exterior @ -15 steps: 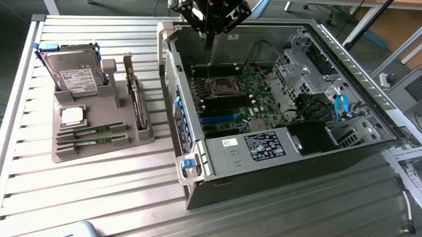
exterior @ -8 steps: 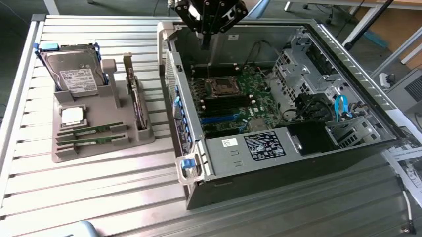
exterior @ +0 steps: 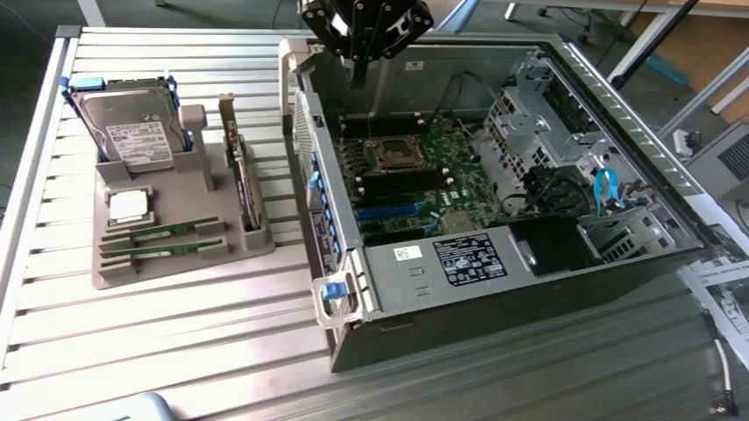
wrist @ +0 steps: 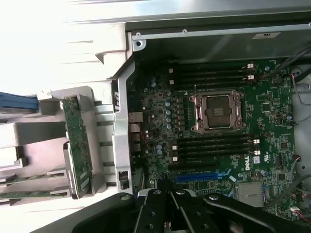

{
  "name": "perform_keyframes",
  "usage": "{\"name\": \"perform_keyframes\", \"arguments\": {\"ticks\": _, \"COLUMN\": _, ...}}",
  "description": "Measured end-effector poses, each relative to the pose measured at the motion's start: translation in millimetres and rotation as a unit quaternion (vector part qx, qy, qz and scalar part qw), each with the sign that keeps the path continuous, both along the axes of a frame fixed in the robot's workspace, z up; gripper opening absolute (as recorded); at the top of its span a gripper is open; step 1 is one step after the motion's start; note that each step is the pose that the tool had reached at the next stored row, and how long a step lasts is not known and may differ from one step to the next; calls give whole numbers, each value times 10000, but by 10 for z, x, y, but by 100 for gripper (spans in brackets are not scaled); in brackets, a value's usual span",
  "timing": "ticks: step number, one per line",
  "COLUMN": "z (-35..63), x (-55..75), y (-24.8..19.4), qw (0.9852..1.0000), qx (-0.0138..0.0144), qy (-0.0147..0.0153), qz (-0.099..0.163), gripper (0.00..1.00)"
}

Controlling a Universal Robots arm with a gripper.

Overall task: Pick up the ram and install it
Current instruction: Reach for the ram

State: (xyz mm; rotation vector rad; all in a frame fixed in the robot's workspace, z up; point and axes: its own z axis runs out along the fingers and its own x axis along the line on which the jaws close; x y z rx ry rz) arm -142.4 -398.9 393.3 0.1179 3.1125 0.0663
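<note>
Green ram sits in the grey holder — gripper, closed on nothing, hangs over the case.

Bright desk, shadowed case interior.
You get strong glare across the slatted desk at the exterior view's left. In the wrist view the desk burns out to white, while the motherboard inside the computer case sits dim.

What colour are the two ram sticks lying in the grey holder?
Green. The ram sticks show best in the exterior view.
</note>
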Motion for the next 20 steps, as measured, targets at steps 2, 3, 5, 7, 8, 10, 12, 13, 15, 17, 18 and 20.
{"name": "perform_keyframes", "arguments": {"ticks": 2, "z": 0, "x": -17, "y": 0, "qw": 10000, "qx": 0, "qy": 0, "qz": 0, "gripper": 11}}
{"name": "perform_keyframes", "arguments": {"ticks": 3, "z": 0, "x": -23, "y": 0, "qw": 10000, "qx": 0, "qy": 0, "qz": 0, "gripper": 11}}
{"name": "perform_keyframes", "arguments": {"ticks": 5, "z": 0, "x": -34, "y": 0, "qw": 10000, "qx": 0, "qy": 0, "qz": 0, "gripper": 11}}
{"name": "perform_keyframes", "arguments": {"ticks": 7, "z": 0, "x": -44, "y": 0, "qw": 10000, "qx": 0, "qy": 0, "qz": 0, "gripper": 11}}
{"name": "perform_keyframes", "arguments": {"ticks": 8, "z": 0, "x": -49, "y": 0, "qw": 10000, "qx": 0, "qy": 0, "qz": 0, "gripper": 11}}
{"name": "perform_keyframes", "arguments": {"ticks": 10, "z": 0, "x": -61, "y": 0, "qw": 10000, "qx": 0, "qy": 0, "qz": 0, "gripper": 11}}
{"name": "perform_keyframes", "arguments": {"ticks": 12, "z": 0, "x": -72, "y": 0, "qw": 10000, "qx": 0, "qy": 0, "qz": 0, "gripper": 11}}
{"name": "perform_keyframes", "arguments": {"ticks": 13, "z": 0, "x": -76, "y": 0, "qw": 10000, "qx": 0, "qy": 0, "qz": 0, "gripper": 11}}
{"name": "perform_keyframes", "arguments": {"ticks": 15, "z": 0, "x": -86, "y": 0, "qw": 10000, "qx": 0, "qy": 0, "qz": 0, "gripper": 11}}
{"name": "perform_keyframes", "arguments": {"ticks": 17, "z": 0, "x": -96, "y": 0, "qw": 10000, "qx": 0, "qy": 0, "qz": 0, "gripper": 11}}
{"name": "perform_keyframes", "arguments": {"ticks": 18, "z": 0, "x": -101, "y": 0, "qw": 10000, "qx": 0, "qy": 0, "qz": 0, "gripper": 11}}
{"name": "perform_keyframes", "arguments": {"ticks": 20, "z": 0, "x": -110, "y": 0, "qw": 10000, "qx": 0, "qy": 0, "qz": 0, "gripper": 11}}
